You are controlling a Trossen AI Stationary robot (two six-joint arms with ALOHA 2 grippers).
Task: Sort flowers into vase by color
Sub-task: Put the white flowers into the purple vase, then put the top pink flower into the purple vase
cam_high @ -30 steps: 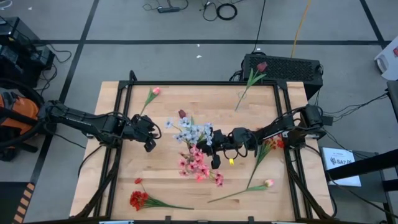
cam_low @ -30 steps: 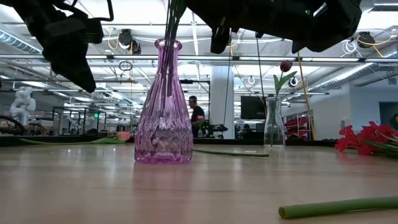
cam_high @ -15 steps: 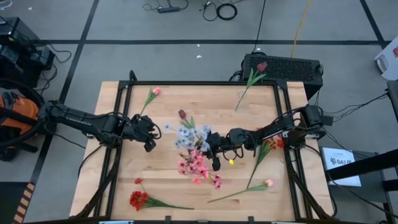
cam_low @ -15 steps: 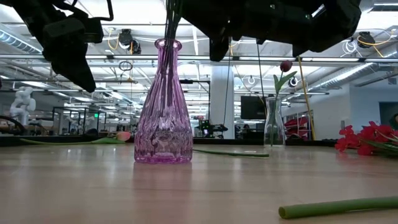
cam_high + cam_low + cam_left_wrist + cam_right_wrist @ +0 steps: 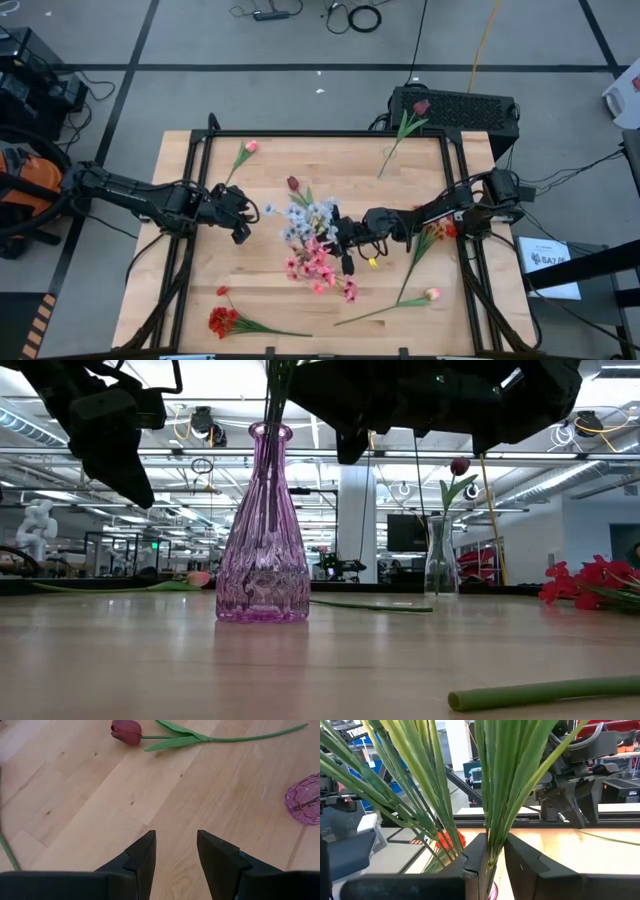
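Above the ribbed purple glass vase [image 5: 264,530], we see the right pincer [image 5: 492,855] pinching green flower stalks [image 5: 502,780], while the left pincer [image 5: 175,851] hangs partly open over bare bench [image 5: 100,810].

We note a grey floor [image 5: 300,90] taped with dark lines, loose cables [image 5: 350,15] on it, and beyond the table an open hall with a white column [image 5: 357,525] and ceiling pipes [image 5: 200,455].
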